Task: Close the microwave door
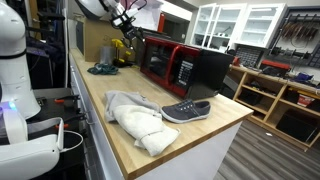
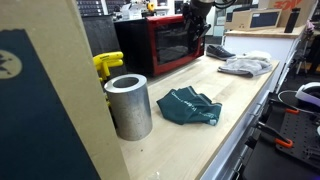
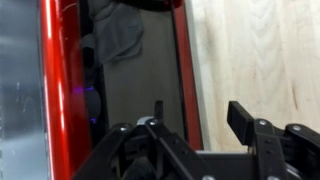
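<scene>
- Tool (image 3: 198, 120) spread open, fingers (image 3: 241, 117) well apart, nothing clamped between; at the bottom of the wrist view.
- Just beyond the fingertips, door (image 3: 130, 70): dark glass between two glossy red frame strips, the right strip roughly in line with the gap of the tool.
- Touching the door or only near it: cannot tell.
- Pale wood of the bench (image 3: 265, 50) past the right strip.
- In an exterior view, tool (image 2: 197, 28) before the upper right part of the red front of the microwave (image 2: 150, 45), black arm (image 2: 195, 8) above it.
- Door there about flush with the front; fully shut or a crack ajar, cannot tell.
- Microwave standing toward the back of the bench, black casing, red face.
- Yellow thing (image 2: 108, 65) just beside the microwave, on its far side from the tool.
- Metal cylinder (image 2: 128, 105) upright, near the camera, in front of the yellow thing.
- Teal rag (image 2: 190, 107) crumpled just beside the cylinder, apart from the microwave.
- Grey shoe (image 1: 187, 110) near the bench edge, touching or just beside a white cloth (image 1: 140, 122) heaped there.
</scene>
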You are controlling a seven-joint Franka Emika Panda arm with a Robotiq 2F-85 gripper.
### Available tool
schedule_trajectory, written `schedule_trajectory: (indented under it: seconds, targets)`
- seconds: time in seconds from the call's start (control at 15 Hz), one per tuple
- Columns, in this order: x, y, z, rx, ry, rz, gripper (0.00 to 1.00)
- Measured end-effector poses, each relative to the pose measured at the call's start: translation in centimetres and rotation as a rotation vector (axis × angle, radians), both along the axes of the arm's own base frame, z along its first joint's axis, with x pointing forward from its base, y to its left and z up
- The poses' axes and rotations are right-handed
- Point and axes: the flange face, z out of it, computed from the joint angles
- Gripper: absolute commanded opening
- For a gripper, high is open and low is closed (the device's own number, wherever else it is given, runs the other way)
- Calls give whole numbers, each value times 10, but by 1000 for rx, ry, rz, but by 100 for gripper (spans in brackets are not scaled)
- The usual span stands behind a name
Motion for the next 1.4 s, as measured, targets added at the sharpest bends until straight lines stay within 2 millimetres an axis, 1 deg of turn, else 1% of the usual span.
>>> schedule_trajectory:
  seconds: [0.13,0.4,0.53,0.6,0.67,0.8,1.0,1.13,1.27,1.4]
  targets:
    - [-12,10,18,89,59,-96,100]
    - [-33,34,77,258,140,-288,100]
    - [-35,40,101,323,150,-374,100]
    - [-33,40,109,351,146,-421,100]
    - [-30,39,113,377,139,-468,100]
    - [-22,36,112,424,123,-566,100]
    - [-9,30,100,477,101,-721,100]
    - [1,24,94,516,82,-821,100]
    - [11,16,96,560,54,-917,100]
    - [21,4,103,604,14,-1011,100]
